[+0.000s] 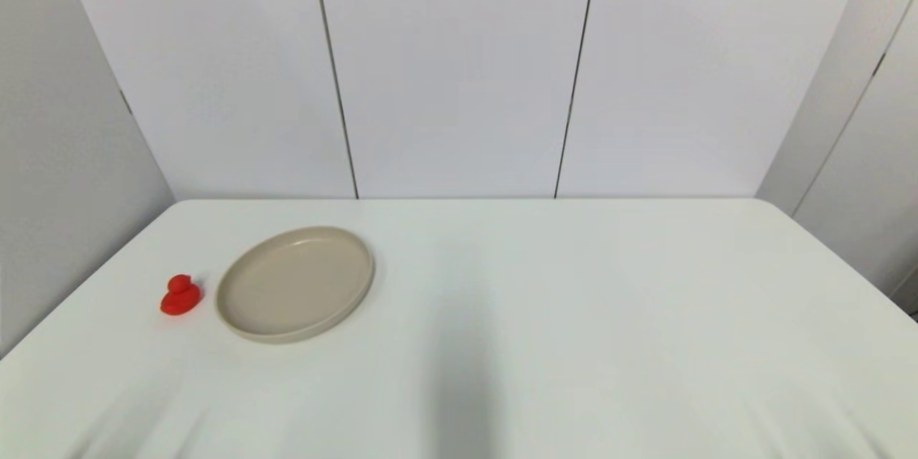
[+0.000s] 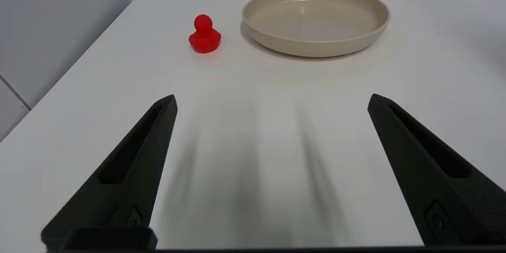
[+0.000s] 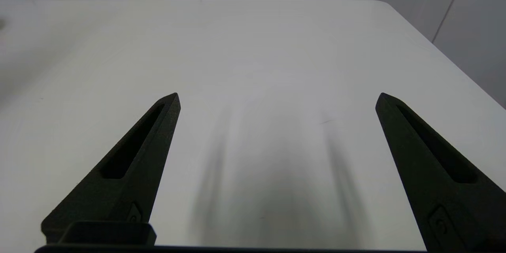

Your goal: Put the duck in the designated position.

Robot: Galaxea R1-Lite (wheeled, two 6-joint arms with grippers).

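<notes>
The duck [image 1: 180, 295] stands upright on the table [image 1: 574, 315], free of any grip, just beside the plate [image 1: 295, 283] on its left and not touching it. In the left wrist view the duck [image 2: 204, 34] shows its back, so its face is hidden. It lies well ahead of the left gripper [image 2: 272, 101], beyond the tips and more toward the left finger [image 2: 130, 166] than the right one. The plate [image 2: 316, 19] lies ahead too, toward the other finger. This gripper hangs low over bare table with its jaws spread wide and nothing between them.

The right gripper [image 3: 276, 99] is likewise wide open and empty over bare table, well apart from the duck, which does not show in its view. Only a blurred sliver at that picture's edge may be the plate; it cannot be made out.

Neither arm shows in the head view. No mark of any target spot can be seen on the table.
</notes>
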